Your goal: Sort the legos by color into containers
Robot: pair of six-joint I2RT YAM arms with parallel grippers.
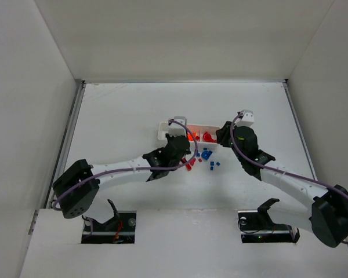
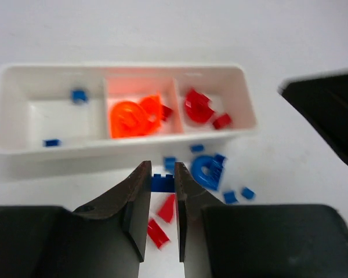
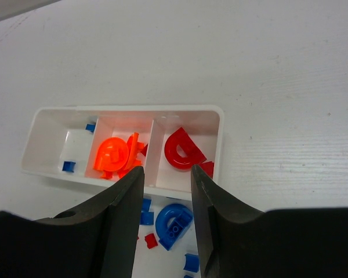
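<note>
White table (image 1: 122, 116), white walls on three sides.

Top view: tray (image 1: 162, 131) lies mid-table, long side running left to right. Left gripper (image 1: 187, 152) sits just on its near side; right gripper (image 1: 223, 135) is over its right end. Loose legos (image 1: 206, 155), blue and red, lie scattered on the table between the arms, just beside the tray's near wall.

Left wrist view: left gripper clenched on a small blue lego (image 2: 162, 184), pinched between the fingertips, just short of the tray's near wall. Left compartment holds two small blue pieces (image 2: 78, 95), the middle holds orange pieces (image 2: 130, 119), the right holds red pieces (image 2: 197, 106).

Right wrist view: right gripper released, fingers apart, nothing between them, above the tray's near wall by the red compartment. Blue curved piece (image 3: 174, 219) lies on the table beside the tray.
</note>
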